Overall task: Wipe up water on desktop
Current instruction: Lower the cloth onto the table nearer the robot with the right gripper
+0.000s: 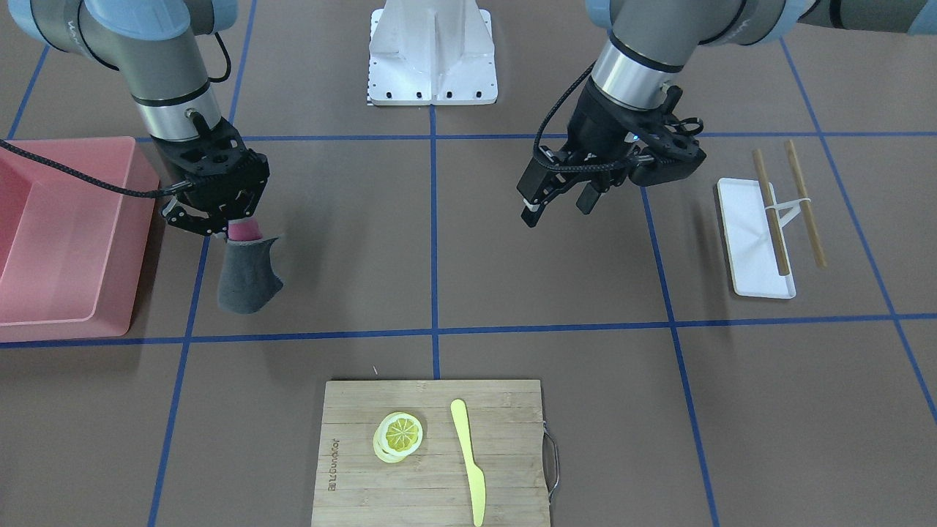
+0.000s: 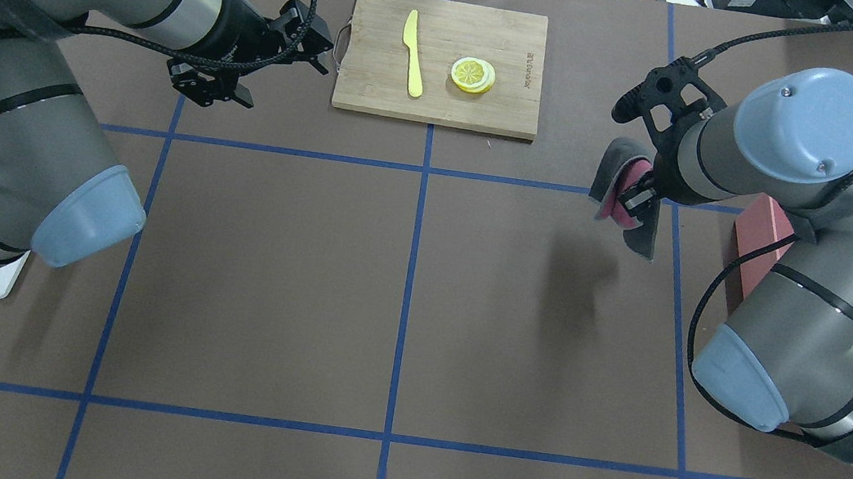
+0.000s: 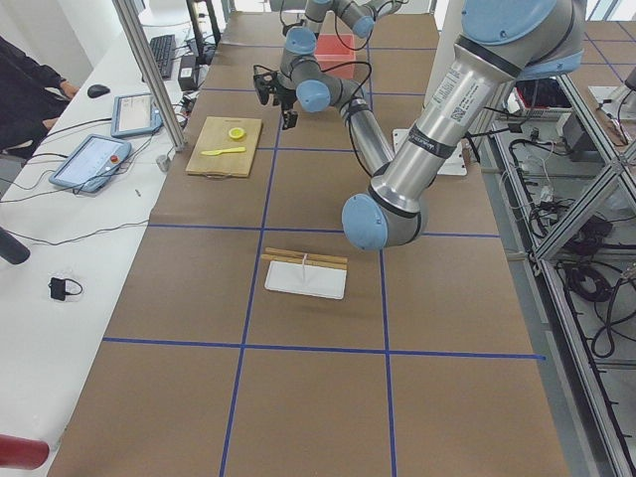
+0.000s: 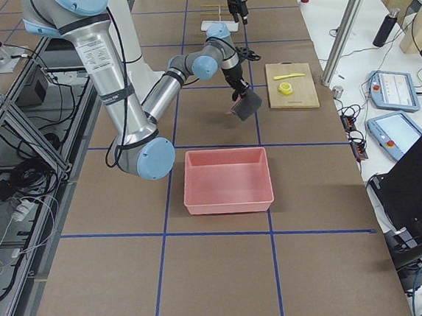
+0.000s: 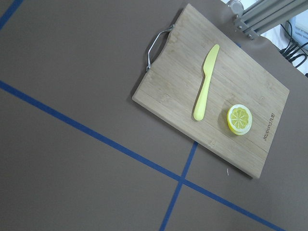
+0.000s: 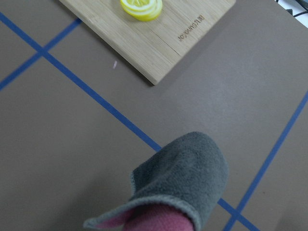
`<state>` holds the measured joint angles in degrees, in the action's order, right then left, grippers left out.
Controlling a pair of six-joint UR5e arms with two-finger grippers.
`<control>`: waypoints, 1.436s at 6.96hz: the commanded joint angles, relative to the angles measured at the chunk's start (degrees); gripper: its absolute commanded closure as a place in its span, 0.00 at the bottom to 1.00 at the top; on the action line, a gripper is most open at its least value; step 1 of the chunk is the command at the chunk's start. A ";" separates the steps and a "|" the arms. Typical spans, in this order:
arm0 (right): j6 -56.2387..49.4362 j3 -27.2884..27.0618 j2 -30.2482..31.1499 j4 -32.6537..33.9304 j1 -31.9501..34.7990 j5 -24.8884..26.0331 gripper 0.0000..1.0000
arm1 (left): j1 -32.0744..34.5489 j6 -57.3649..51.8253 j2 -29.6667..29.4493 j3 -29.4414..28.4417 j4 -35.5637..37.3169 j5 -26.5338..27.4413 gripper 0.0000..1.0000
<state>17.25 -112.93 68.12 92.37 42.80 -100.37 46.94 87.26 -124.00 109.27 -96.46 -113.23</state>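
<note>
The desktop is a matte brown surface with blue tape lines; I see no water on it. My right gripper is shut on a grey cloth with a pink inner side and holds it hanging just above the desktop, next to the pink bin. The cloth also shows in the overhead view and in the right wrist view. My left gripper is open and empty, raised above the desktop's middle squares; in the overhead view it is left of the cutting board.
A pink bin stands beside the cloth. A bamboo cutting board with lemon slices and a yellow knife lies at the operators' edge. A white tray with two wooden bars lies on my left side.
</note>
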 commanded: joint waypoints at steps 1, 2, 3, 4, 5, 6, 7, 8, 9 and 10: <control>-5.10 4.27 0.00 2.46 0.09 0.79 1.00 | 3.13 -3.32 1.65 1.12 0.04 0.03 0.02; -5.73 6.56 0.08 2.55 -0.52 0.79 1.00 | 3.68 -5.33 1.91 1.30 0.04 0.03 0.02; -5.73 9.02 0.17 2.55 -1.22 0.44 1.00 | 3.77 -5.61 3.31 1.47 -0.04 0.11 0.02; -5.47 9.65 0.26 2.55 -2.10 0.09 1.00 | 3.33 -5.78 5.15 0.69 -0.57 0.03 0.02; -4.77 8.87 0.35 2.55 -2.89 -2.44 1.00 | 3.33 -8.57 5.43 0.60 -0.57 -0.06 0.02; -2.85 8.08 0.52 2.55 -4.99 -3.33 1.00 | 3.24 -13.82 5.34 0.68 -0.57 -0.50 0.02; 2.21 7.55 0.61 2.46 -8.14 -4.21 1.00 | 3.68 -14.39 5.69 0.86 -0.14 -0.33 0.02; 8.96 5.28 1.13 2.55 -11.13 -5.44 1.00 | 3.68 -14.49 6.48 0.77 -0.13 -0.32 0.02; 14.69 2.56 2.18 3.07 -14.47 -7.19 1.00 | 3.94 -14.57 6.49 0.68 -0.05 -0.32 0.02; 19.36 -0.07 2.10 4.91 -18.24 -7.30 1.00 | 4.29 -14.58 6.75 0.60 -0.04 -0.32 0.02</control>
<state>30.44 -109.90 69.90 95.73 28.87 -106.87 50.88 72.79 -117.54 109.96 -96.55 -113.56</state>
